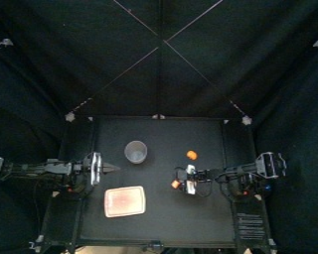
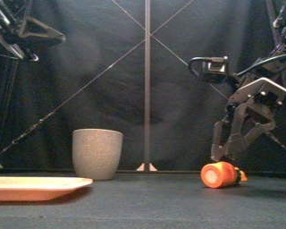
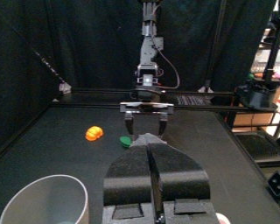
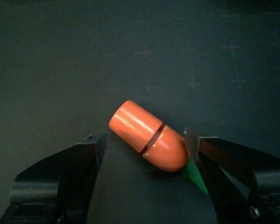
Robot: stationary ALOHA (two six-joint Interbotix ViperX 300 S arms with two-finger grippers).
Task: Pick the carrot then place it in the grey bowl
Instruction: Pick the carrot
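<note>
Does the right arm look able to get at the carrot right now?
Probably yes: the right gripper hangs just over the carrot, jaws open on either side of it, with nothing between them.

Robot lab booth: black curtains (image 1: 69,60) enclose small black table (image 1: 169,131); left arm (image 1: 49,169), right arm (image 1: 248,171) at sides.
</note>
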